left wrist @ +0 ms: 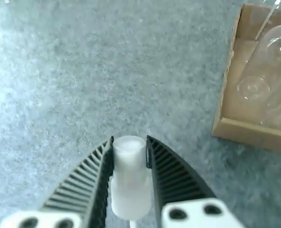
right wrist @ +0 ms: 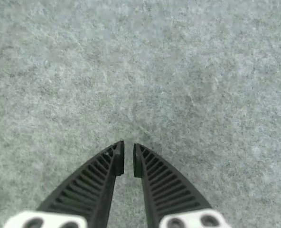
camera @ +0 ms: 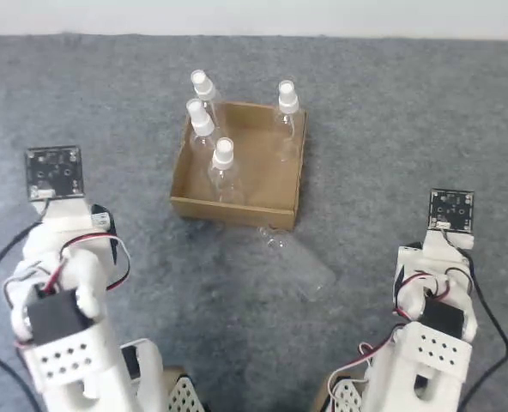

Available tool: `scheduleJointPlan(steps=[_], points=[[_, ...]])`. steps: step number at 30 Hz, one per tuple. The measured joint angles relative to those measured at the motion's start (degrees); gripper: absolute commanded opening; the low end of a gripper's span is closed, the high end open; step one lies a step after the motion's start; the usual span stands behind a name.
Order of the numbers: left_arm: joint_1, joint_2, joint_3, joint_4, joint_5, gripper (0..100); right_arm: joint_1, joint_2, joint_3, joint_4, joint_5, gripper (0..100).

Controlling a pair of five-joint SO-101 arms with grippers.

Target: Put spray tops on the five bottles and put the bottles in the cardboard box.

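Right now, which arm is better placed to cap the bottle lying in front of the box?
Left: the left end effector grips a spray top. The right end effector holds nothing, over bare carpet.

Left arm: the white plastic left arm [camera: 65,318], strung with red and black wires, stands folded at the near left, its forearm reaching forward.
Left wrist: topped by a black square left camera board [camera: 55,172].
Left gripper: the black ribbed left gripper [left wrist: 129,141] points downward, its fingers [left wrist: 95,175] pressed against both sides of a white plastic spray top [left wrist: 129,180].
Right arm: the white plastic right arm [camera: 434,318] stands folded at the near right, forearm forward.
Right wrist: topped by a black square right camera board [camera: 451,210].
Right gripper: the black ribbed right gripper [right wrist: 128,152] points downward, its tips nearly touching across a thin gap, with nothing between them.
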Motion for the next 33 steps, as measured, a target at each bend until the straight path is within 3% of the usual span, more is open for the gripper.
scheduleJointPlan(steps=[6, 16, 20, 29, 33], points=[[0.09, -5.19, 5.10, -4.22, 3.25, 1, -0.44, 0.00, -0.70, 1.41, 3.78, 0.6], [-0.18, -13.63, 16.44, -12.84, 9.05, 1, -11.60, 0.00, -7.56, 11.69, 10.99, 0.6], [-3.78, -18.73, 20.48, -14.59, 10.81, 1, -14.07, 0.00, -12.31, 17.14, 13.98, 1.3], [-4.84, -34.55, 25.49, -12.92, 11.08, 1, -22.59, 0.00, -21.10, 30.15, 18.02, 12.6], [-4.84, -35.52, 25.49, -10.99, 11.16, 1, -27.08, 0.00, -21.98, 33.49, 18.02, 21.3]])
